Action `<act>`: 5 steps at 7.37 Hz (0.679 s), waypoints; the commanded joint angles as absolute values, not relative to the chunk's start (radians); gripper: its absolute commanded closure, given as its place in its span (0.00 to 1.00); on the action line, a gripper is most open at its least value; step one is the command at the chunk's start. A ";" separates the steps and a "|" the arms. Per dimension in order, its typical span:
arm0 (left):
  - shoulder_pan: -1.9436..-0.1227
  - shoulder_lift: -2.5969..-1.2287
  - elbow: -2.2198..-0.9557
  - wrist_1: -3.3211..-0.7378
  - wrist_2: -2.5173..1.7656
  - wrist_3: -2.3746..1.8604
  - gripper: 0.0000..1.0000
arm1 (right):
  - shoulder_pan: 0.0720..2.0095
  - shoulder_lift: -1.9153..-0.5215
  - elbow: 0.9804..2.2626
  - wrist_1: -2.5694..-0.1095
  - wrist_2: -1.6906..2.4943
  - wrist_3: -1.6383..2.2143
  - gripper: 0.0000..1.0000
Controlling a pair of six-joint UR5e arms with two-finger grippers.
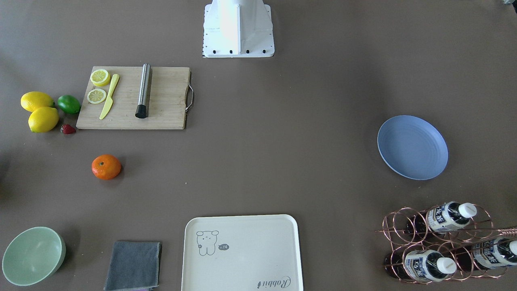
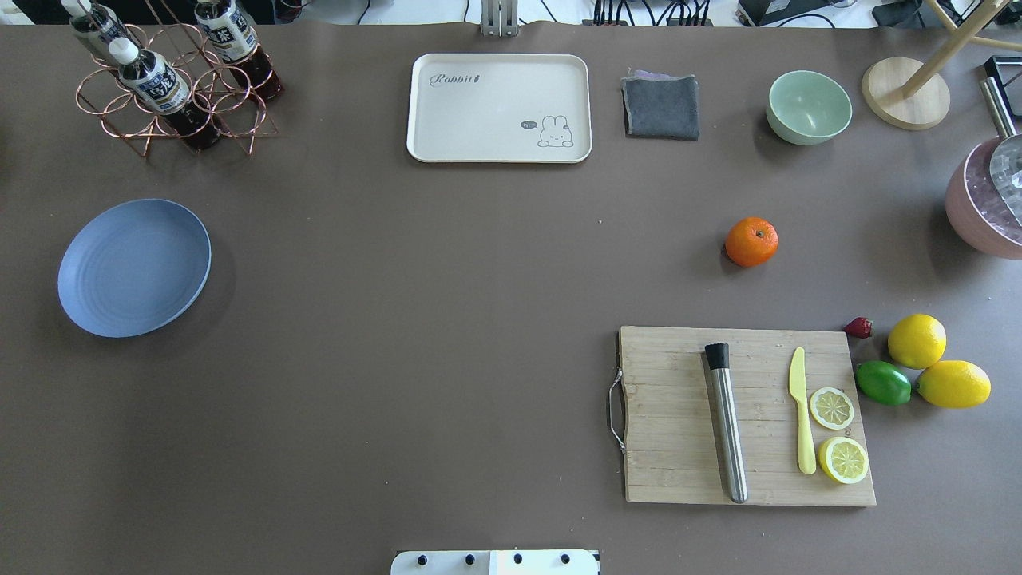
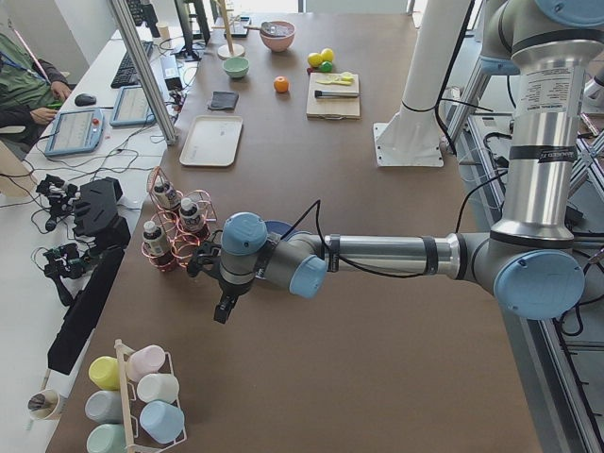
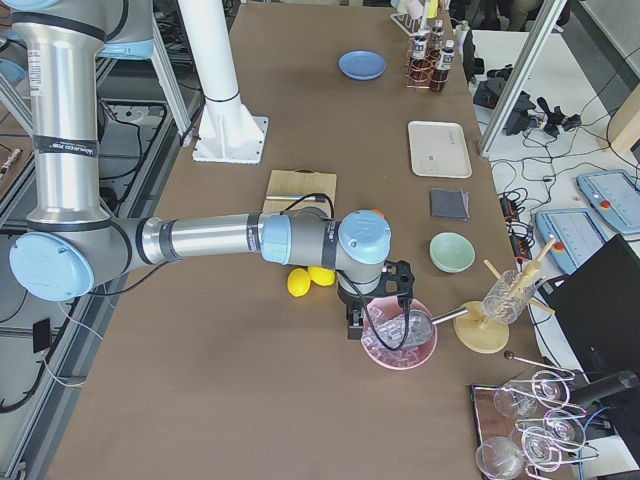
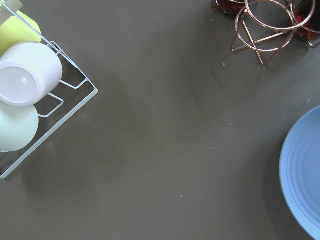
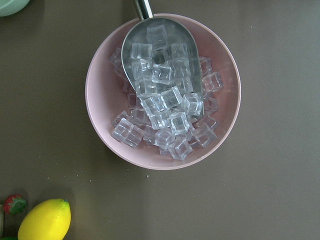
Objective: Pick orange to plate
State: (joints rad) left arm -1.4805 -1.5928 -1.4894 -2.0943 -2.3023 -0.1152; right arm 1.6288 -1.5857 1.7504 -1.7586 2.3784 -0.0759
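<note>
Left claw (image 3: 223, 310): above counter (image 1: 258, 161), near plate (image 1: 412, 147); open.
Right claw (image 4: 354, 322): over ice bowl (image 6: 97, 115); open.
Orange (image 1: 106, 166): on counter, untouched.

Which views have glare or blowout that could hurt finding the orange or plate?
Front-facing: only the white robot base is blown out; the orange and plate are sharp, evenly lit, with soft shadows. Overhead: the same, no glare on either. Right wrist: glints on the ice cubes and scoop; neither target shows there.

cream tray (image 2: 479, 120) printed "Rabbit" diagonally opposite rabbit drawing, bottle labels (image 1: 438, 218) probably characters, illegible
</note>
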 commanded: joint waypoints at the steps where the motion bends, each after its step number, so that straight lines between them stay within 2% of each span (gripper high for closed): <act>1: -1.357 -1.594 -1.427 -2.306 -2.301 -0.393 0.02 | 1.576 -1.530 1.746 -1.749 2.384 0.026 0.00; 3: -1.228 -1.600 -1.425 -2.362 -2.290 -0.594 0.02 | 1.502 -1.514 1.737 -1.642 2.378 0.188 0.00; 5: -1.206 -1.609 -1.393 -2.422 -2.289 -0.620 0.02 | 1.457 -1.494 1.718 -1.595 2.375 0.259 0.00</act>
